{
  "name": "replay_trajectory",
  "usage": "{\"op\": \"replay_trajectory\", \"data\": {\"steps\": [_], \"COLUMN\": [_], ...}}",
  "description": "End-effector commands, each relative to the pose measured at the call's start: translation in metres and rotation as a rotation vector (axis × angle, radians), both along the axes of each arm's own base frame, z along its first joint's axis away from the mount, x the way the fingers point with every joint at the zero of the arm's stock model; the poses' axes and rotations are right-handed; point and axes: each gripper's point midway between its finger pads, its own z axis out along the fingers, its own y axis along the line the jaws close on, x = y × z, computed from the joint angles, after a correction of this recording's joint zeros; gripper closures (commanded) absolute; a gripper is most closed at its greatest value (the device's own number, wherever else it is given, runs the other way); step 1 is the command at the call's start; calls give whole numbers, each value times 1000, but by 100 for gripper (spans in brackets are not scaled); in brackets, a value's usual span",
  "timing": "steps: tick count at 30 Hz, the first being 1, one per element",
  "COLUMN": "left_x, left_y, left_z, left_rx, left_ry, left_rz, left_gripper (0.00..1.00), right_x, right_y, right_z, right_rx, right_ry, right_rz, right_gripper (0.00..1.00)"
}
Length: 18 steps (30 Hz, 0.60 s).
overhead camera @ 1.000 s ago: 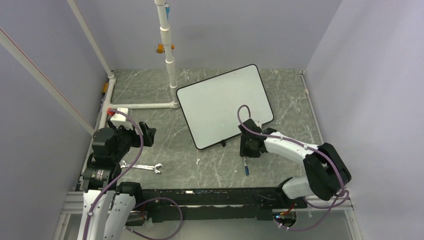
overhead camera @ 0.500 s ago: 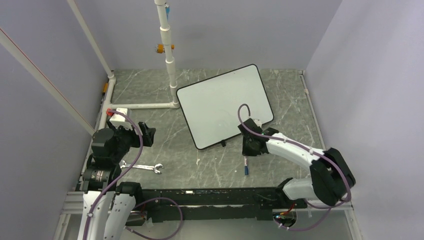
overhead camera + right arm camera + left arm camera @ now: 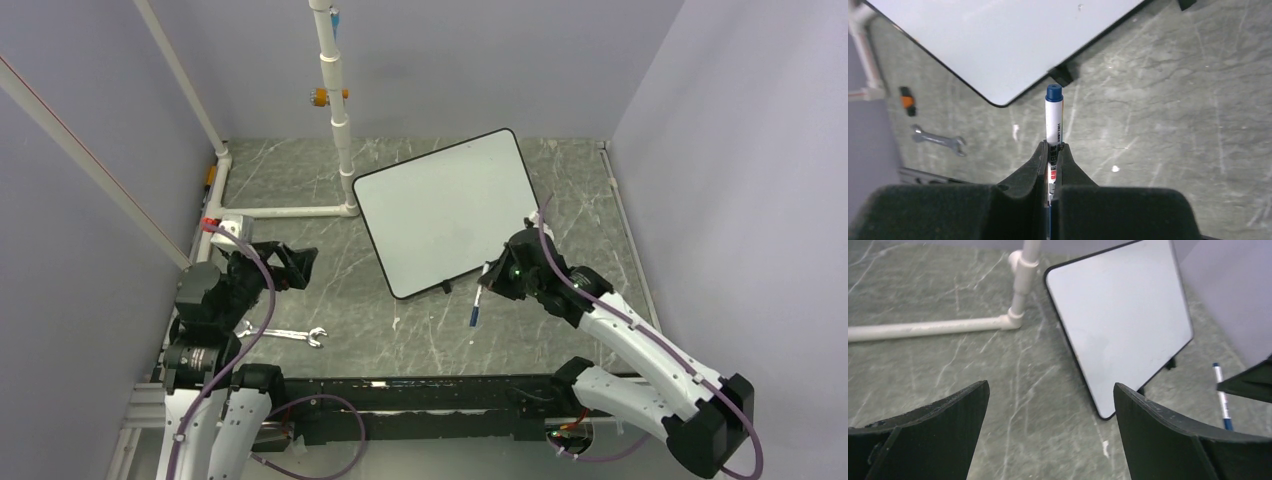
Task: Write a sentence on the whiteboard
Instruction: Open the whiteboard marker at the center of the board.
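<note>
The whiteboard (image 3: 450,210) lies tilted on the grey marble table, white with a thin black frame; its face (image 3: 1118,315) is blank and no sentence shows on it. My right gripper (image 3: 489,277) hovers just off the board's near edge (image 3: 998,40), shut on a white marker with a blue cap (image 3: 1054,117). The marker (image 3: 477,305) hangs slanted above the table and also shows at the right edge of the left wrist view (image 3: 1222,396). My left gripper (image 3: 300,262) stands open at the left, nothing between its fingers (image 3: 1050,386).
A silver wrench (image 3: 285,335) lies near the left arm's base, also in the right wrist view (image 3: 938,140). A white pipe stand (image 3: 340,120) rises left of the board, its foot pipe (image 3: 948,327) running along the table. Pale lavender walls close in both sides.
My right gripper shut on the marker, lifted it off the table and moved slightly forward, toward the board's near edge. My left gripper shifted slightly and stayed open.
</note>
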Motion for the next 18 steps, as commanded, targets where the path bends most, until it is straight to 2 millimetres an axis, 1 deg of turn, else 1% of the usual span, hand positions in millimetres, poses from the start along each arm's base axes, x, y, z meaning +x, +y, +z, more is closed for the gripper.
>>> {"op": "replay_trajectory", "data": {"steps": [1,6,10,13,18], "left_x": [-5,-4,-2,-2,-4], "left_y": [-22,-40,-56,-74,-110], "left_z": [40,43,40,39,39], "left_rx": [-111,-171,-187,-185,-201], "left_ry": [-129,-107,-87,-78,-78], "left_rz": [-100,-171,-200,-235,-318], "left_gripper": [2,10,13,15,22], "right_x": [7,13,16,17,18], "right_y": [14,19,21,20,13], "right_z": [46,70,79,83,101], "right_rx": [192,306,383,432,516], "right_ry": [-35,-30,-11,17,7], "right_rz": [-100,-195,-265,-330,-417], "right_gripper": [100,100,100,100,100]}}
